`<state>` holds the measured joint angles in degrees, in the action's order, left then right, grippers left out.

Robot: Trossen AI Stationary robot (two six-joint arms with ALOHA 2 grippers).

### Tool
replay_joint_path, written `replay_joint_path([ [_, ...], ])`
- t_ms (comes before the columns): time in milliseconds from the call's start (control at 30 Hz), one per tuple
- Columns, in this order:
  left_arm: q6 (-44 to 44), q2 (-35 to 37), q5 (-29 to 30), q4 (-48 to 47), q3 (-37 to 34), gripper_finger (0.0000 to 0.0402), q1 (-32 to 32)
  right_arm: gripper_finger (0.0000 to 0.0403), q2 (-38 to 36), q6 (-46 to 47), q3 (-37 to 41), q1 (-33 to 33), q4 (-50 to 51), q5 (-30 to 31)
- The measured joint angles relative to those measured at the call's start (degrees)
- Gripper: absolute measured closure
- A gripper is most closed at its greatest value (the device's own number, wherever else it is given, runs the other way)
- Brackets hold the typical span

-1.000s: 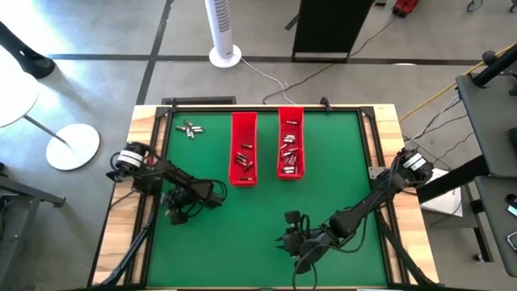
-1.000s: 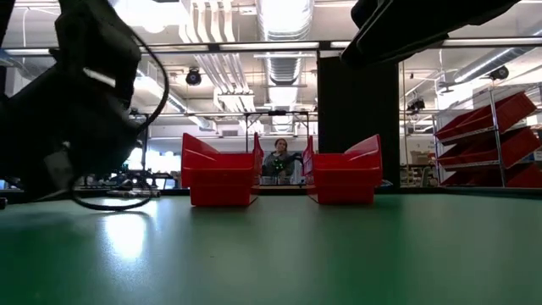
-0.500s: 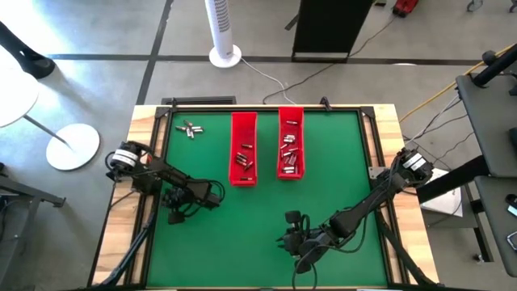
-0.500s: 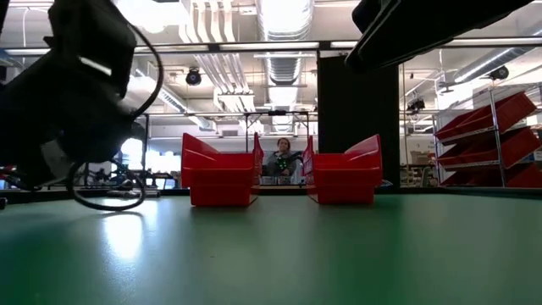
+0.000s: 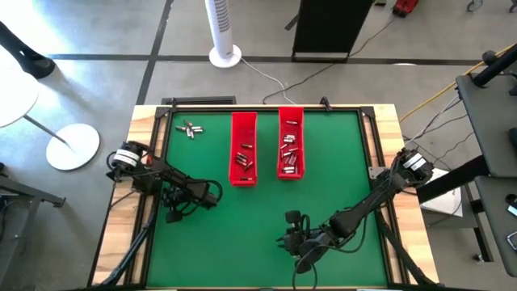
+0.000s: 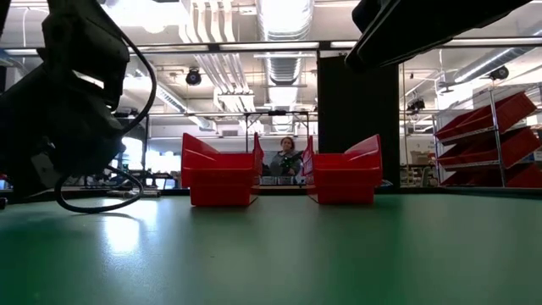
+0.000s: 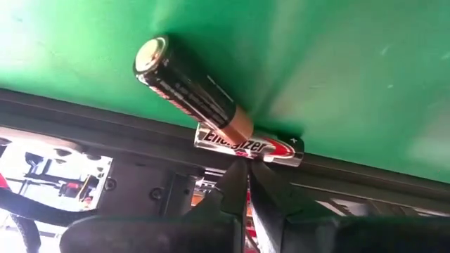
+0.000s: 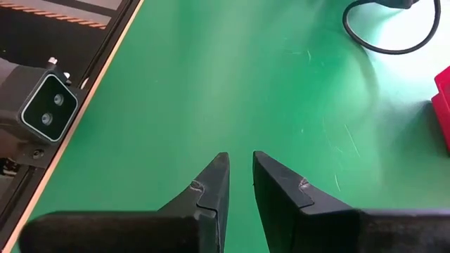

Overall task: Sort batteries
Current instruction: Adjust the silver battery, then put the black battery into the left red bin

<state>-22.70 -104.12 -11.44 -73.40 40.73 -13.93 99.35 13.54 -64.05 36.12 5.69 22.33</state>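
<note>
My left gripper (image 5: 171,212) is low at the green mat's left edge, fingers shut (image 7: 245,172). Just beyond its tips a silvery battery (image 7: 249,146) lies along the mat's black edge rail. A black and copper battery (image 7: 191,86) lies on the mat with its copper end against the silvery one. A few loose batteries (image 5: 190,128) lie at the far left. Two red trays (image 5: 244,158) (image 5: 290,152) hold several batteries each. My right gripper (image 5: 292,239) hovers near the mat's near edge, narrowly open and empty (image 8: 240,169). My left gripper's shut fingertips (image 7: 240,169) stand level at the middle of the silvery battery's long side (image 7: 246,156), coming from the mat's outer side and lying across it. I cannot tell whether they touch it. The battery lies flat against the rail.
The black rail and wooden border (image 5: 145,186) run along the mat's left edge. A camera block (image 8: 46,112) sits at the mat's near edge. The left arm's cable (image 6: 93,199) loops over the mat. A person (image 6: 284,158) sits far behind the trays.
My left gripper has gone a little toward the table's left edge, staying low; its cable loop has followed.
</note>
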Motion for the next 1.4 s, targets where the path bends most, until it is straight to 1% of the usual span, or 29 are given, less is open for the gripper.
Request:
replay_joint_path([
  [200,-0.3,0.0,-0.2,0.8,-0.1,0.0402,0.0,0.0346,0.0,0.0,0.0,0.0,0.0,0.0],
  [300,-0.4,0.0,-2.0,1.9,0.1,0.0402,0.0,0.0346,0.0,0.0,0.0,0.0,0.0,0.0],
  [533,-0.3,0.0,-2.5,2.5,4.9,0.0402,-0.5,0.0346,0.0,0.0,0.0,0.0,0.0,0.0],
  [833,-0.5,1.2,3.7,2.4,11.7,0.0402,-0.6,0.0346,0.0,0.9,0.0,0.0,0.0,0.2],
  [933,-2.4,4.6,5.9,2.4,13.2,0.0402,-1.3,0.0345,0.0,2.3,0.0,0.0,-0.2,0.5],
  [1033,-6.1,10.4,8.3,2.5,13.9,0.0402,-3.6,0.0334,0.0,3.4,0.0,0.0,-0.3,3.5],
  [1100,-10.6,15.7,11.3,3.9,13.8,0.0402,-6.2,0.0323,0.0,3.5,0.0,0.0,-0.4,5.1],
  [1167,-16.5,21.6,15.8,7.0,13.1,0.0402,-9.9,0.0309,0.3,3.5,0.0,0.0,-1.4,5.9],
  [1233,-23.0,27.3,22.8,11.2,11.7,0.0402,-14.4,0.0293,1.2,3.4,0.0,-0.1,-3.3,7.8],
  [1300,-28.6,32.2,32.2,16.3,10.3,0.0402,-19.2,0.0277,2.8,3.6,0.0,-0.6,-6.2,9.0],
  [1400,-35.0,37.5,49.8,23.2,7.5,0.0402,-26.0,0.0252,5.7,6.0,-0.6,-2.4,-9.2,9.2],
])
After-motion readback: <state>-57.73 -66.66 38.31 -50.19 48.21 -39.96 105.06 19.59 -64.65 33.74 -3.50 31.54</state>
